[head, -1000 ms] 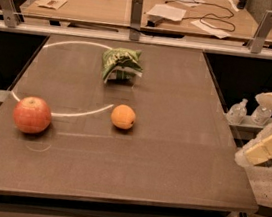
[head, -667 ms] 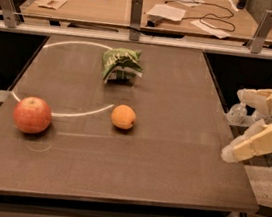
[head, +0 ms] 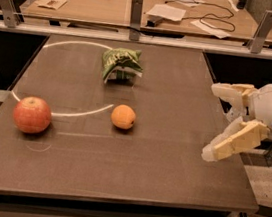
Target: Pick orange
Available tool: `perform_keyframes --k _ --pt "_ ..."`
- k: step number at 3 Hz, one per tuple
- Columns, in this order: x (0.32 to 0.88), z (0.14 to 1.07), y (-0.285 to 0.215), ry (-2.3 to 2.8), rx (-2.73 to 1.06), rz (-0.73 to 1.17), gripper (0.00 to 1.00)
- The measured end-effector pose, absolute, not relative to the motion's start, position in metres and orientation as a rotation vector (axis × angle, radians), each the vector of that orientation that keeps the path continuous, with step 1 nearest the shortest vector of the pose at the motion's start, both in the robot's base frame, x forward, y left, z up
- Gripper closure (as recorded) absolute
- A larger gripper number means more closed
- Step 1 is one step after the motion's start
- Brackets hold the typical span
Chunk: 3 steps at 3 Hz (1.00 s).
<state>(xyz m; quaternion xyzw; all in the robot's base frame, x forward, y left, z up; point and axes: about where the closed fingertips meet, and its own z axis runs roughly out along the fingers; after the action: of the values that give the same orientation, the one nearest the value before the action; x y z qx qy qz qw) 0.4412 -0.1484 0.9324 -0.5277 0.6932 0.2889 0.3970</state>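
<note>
The orange (head: 123, 117) is a small round bright orange fruit lying near the middle of the dark table (head: 167, 175). The larger red-orange apple (head: 32, 114) lies at the table's left. My gripper (head: 214, 121) is at the table's right edge, well to the right of the orange and apart from it. It is open and empty, with one cream finger (head: 231, 90) pointing left and the other (head: 233, 141) angled down-left over the table.
A crumpled green bag (head: 121, 64) lies behind the orange. A white arc is marked on the table top. Beyond a metal rail at the back, a wooden desk (head: 105, 5) holds papers, cables and bottles.
My gripper has moved left from beyond the table's right side to over its right edge, closer to the orange. The fruits and bag have not moved.
</note>
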Motion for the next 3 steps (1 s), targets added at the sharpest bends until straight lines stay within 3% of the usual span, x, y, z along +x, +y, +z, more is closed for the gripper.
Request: perform_keyframes --k 3 --pt "0.465 0.881 -0.087 1.578 -1.431 0.828 0.0"
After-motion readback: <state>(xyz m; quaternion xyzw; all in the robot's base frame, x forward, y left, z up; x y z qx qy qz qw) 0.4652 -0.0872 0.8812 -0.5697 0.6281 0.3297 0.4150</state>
